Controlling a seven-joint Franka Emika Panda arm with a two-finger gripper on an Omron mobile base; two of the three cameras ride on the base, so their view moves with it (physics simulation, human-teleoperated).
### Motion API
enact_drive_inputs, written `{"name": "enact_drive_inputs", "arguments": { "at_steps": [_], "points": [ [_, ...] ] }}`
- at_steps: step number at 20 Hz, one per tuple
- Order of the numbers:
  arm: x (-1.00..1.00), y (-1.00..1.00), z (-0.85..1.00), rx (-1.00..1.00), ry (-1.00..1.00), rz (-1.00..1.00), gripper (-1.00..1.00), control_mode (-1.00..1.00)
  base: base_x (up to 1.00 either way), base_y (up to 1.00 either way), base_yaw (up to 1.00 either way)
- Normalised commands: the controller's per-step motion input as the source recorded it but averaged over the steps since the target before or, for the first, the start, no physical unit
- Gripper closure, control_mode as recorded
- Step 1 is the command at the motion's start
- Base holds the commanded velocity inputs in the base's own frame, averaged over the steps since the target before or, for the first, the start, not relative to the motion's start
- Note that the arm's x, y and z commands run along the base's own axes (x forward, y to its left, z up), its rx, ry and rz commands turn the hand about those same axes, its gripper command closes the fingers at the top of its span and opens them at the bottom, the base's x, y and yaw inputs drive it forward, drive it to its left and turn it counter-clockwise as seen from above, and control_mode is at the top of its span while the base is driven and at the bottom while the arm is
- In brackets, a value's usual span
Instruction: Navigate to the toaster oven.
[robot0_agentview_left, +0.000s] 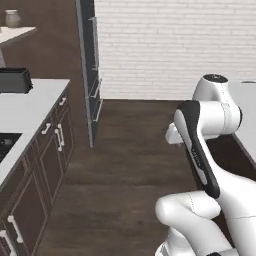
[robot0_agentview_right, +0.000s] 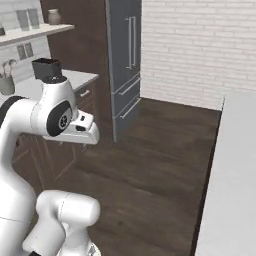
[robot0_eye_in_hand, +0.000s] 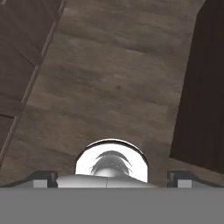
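The toaster oven is out of view. My gripper (robot0_eye_in_hand: 112, 178) hangs folded in front of the arm and looks straight down at the dark wooden floor (robot0_eye_in_hand: 113, 74). Its two dark fingertips (robot0_eye_in_hand: 43, 176) stand wide apart at the bottom of the hand view, open, with nothing between them. The white hand (robot0_agentview_left: 173, 134) shows beside the upper arm in the left base view, and again as the hand (robot0_agentview_right: 82, 128) in the right base view.
A grey counter (robot0_agentview_left: 30, 107) on dark cabinets runs along the left, bearing a black slotted box (robot0_agentview_left: 15, 80) and a cooktop corner (robot0_agentview_left: 6, 144). A tall grey fridge (robot0_agentview_right: 125, 55) stands ahead. A pale island counter (robot0_agentview_right: 231, 175) bounds the right. Open floor (robot0_agentview_left: 125, 165) lies between.
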Motion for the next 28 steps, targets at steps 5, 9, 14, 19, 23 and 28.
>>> {"name": "enact_drive_inputs", "arguments": {
  "at_steps": [5,9,14,19,23,28],
  "points": [
    [0.0,0.0,0.0,0.0,0.0,0.0,-1.0,1.0,1.0,-0.04,0.71],
    [0.0,0.0,0.0,0.0,0.0,0.0,-1.0,1.0,0.76,0.02,0.69],
    [0.0,0.0,0.0,0.0,0.0,0.0,-1.0,1.0,0.29,0.38,0.68],
    [0.0,0.0,0.0,0.0,0.0,0.0,-1.0,1.0,0.02,0.74,0.65],
    [0.0,0.0,0.0,0.0,0.0,0.0,-1.0,1.0,0.16,0.97,0.56],
    [0.0,0.0,0.0,0.0,0.0,0.0,-1.0,1.0,0.12,1.0,0.46]
  ]
}}
